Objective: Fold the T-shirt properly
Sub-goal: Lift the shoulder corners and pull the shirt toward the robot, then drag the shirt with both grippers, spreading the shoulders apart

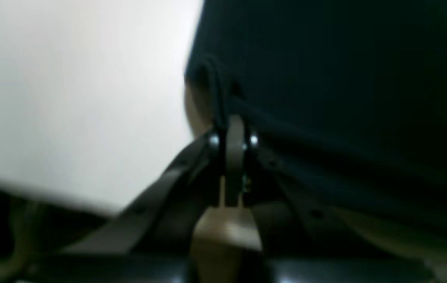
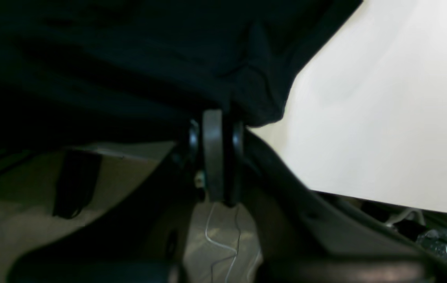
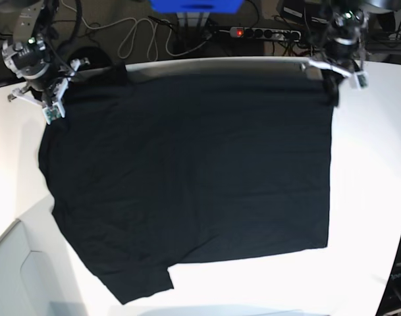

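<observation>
The black T-shirt (image 3: 187, 171) lies spread, plain side up, on the white table (image 3: 371, 197); no print shows. My left gripper (image 3: 332, 92) is at the shirt's far right corner, near the table's back edge. In the left wrist view the gripper (image 1: 233, 122) is shut on a bunched edge of the shirt (image 1: 325, 78). My right gripper (image 3: 53, 110) is at the shirt's far left corner. In the right wrist view the gripper (image 2: 212, 114) is shut on the cloth's edge (image 2: 129, 59), which hangs past the table edge.
Behind the table's back edge are a power strip (image 3: 263, 31), coiled cables (image 3: 137, 36) and a blue box (image 3: 197, 5). A grey panel (image 3: 16, 270) stands at the near left. Bare white table (image 1: 70, 98) lies right of the shirt and along the front.
</observation>
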{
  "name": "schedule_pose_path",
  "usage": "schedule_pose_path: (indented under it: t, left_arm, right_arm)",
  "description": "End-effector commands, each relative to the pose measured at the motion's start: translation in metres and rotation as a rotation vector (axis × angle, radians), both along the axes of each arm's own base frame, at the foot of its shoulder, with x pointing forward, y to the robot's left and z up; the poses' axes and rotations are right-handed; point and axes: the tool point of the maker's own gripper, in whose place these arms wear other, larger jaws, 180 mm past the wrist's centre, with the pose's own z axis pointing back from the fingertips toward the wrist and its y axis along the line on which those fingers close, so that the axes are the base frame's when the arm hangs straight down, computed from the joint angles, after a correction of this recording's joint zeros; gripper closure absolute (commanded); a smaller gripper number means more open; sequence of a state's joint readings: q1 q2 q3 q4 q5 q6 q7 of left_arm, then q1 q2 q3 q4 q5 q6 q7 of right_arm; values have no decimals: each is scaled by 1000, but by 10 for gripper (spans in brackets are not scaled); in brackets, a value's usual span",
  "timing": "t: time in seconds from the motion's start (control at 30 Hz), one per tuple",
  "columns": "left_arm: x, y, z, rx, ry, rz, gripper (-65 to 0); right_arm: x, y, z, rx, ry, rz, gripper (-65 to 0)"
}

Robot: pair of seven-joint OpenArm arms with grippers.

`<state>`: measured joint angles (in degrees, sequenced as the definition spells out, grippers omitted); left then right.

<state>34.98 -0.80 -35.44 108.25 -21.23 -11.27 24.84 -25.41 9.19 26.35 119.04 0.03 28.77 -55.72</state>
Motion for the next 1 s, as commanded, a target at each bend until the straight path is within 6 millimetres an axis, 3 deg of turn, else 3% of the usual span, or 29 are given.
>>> schedule_pose_path:
  t: [0.0, 0.2, 0.37, 0.53, 0.73, 0.97]
  left_arm:
    - [7, 4, 11, 24, -36, 2, 0]
    - [35, 8, 17, 19, -90, 7, 0]
    - [58, 2, 16, -19, -61, -4, 0]
    - [79, 2, 28, -25, -109, -7, 0]
    - [92, 1, 35, -28, -147, -7, 0]
    - [95, 11, 14, -54, -107, 11, 0]
  right_arm:
    - [10, -1, 7, -8, -35, 21, -4]
    - [45, -1, 4, 15, -71, 29, -3]
    - [77, 13, 1, 39, -88, 88, -3]
    - [108, 10, -2, 72, -102, 66, -3]
    - [144, 14, 7, 74, -134, 103, -3]
    - [166, 13, 12, 93, -155, 94, -4]
